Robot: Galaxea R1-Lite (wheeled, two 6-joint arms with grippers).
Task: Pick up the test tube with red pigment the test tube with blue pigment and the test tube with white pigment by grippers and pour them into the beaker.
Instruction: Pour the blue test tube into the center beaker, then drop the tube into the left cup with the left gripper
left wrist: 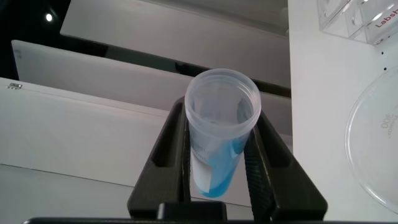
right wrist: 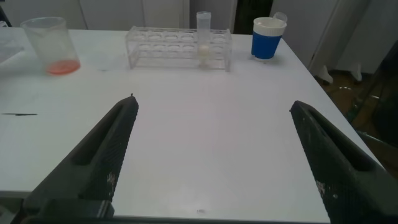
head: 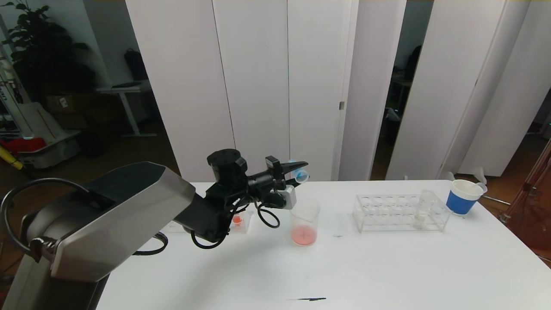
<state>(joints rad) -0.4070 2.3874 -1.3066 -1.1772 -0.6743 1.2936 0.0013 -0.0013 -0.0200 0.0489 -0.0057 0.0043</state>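
Up front in the head view, the left pincer [head: 297,170] is clamped on the slim clear test tube with blue pigment [head: 301,175], tipped sideways above the small clear beaker [head: 304,224] holding pinkish-red liquid on the white tabletop [head: 387,267]. Right of it, the clear plastic rack [head: 400,212] holds the test tube with white pigment [head: 423,210].

Left wrist view: black fingers [left wrist: 171,149] squeeze the tube [left wrist: 219,130].

Right wrist view: the right pincer [right wrist: 214,155] hangs wide apart and empty over the near tabletop [right wrist: 211,143].
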